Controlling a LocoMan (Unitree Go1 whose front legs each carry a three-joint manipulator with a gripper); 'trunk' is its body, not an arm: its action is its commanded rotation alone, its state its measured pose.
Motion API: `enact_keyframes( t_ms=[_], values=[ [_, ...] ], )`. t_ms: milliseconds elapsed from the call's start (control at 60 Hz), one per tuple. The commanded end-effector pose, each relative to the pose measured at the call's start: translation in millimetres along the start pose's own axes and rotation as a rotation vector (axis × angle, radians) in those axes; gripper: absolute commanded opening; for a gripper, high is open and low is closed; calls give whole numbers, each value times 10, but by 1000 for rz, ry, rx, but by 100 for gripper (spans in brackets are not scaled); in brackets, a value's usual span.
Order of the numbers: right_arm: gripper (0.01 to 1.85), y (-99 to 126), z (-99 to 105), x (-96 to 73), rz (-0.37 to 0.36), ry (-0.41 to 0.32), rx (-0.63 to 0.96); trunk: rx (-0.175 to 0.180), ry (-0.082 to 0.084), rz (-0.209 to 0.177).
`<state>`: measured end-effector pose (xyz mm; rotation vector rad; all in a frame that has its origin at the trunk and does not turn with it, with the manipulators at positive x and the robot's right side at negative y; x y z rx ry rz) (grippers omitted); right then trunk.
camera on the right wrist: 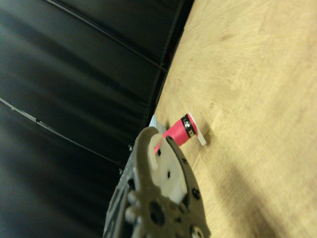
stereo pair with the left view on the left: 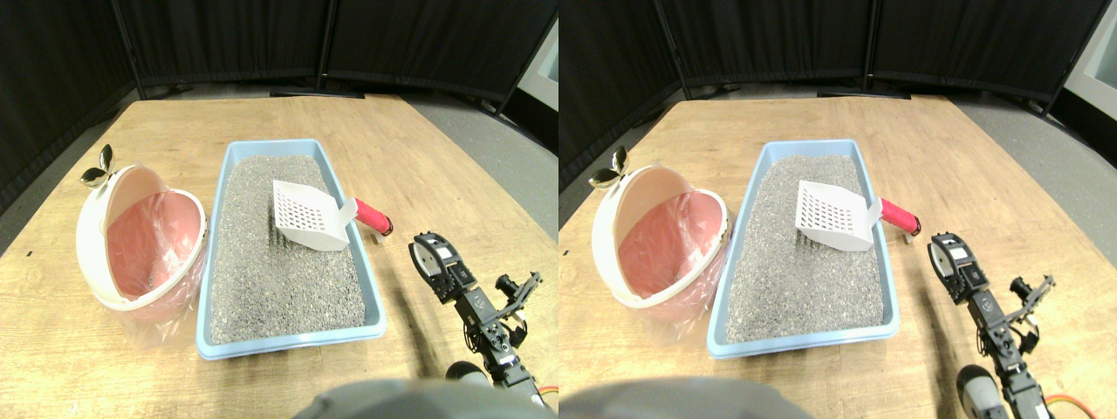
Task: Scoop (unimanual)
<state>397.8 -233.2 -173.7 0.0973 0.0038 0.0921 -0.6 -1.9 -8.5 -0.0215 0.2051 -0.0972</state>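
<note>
I stand before a pale wooden bench point(stereo pair with the left view on the left: 436, 148) with a visible grain and a few darker knots; its surface looks evenly lit, with only soft shadows. Behind it, black curtain panels point(stereo pair with the left view on the left: 236, 39) hang in dark frames and close off the back and the left side. Grey floor point(stereo pair with the left view on the left: 489, 144) shows past the bench's far right edge. In the upper right corner a lighter, whitish panel point(stereo pair with the left view on the left: 545, 65) stands behind the curtains; I cannot tell what it is.
</note>
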Motion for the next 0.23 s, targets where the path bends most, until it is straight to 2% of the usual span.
enact_keyframes(
  t_ms=[17,233],
  values=[
    [5,51,48,-42,2,-33,12,-3,-8,-19],
    [5,55,47,-70,3,-40,1,-8,-12,-17]
  ],
)
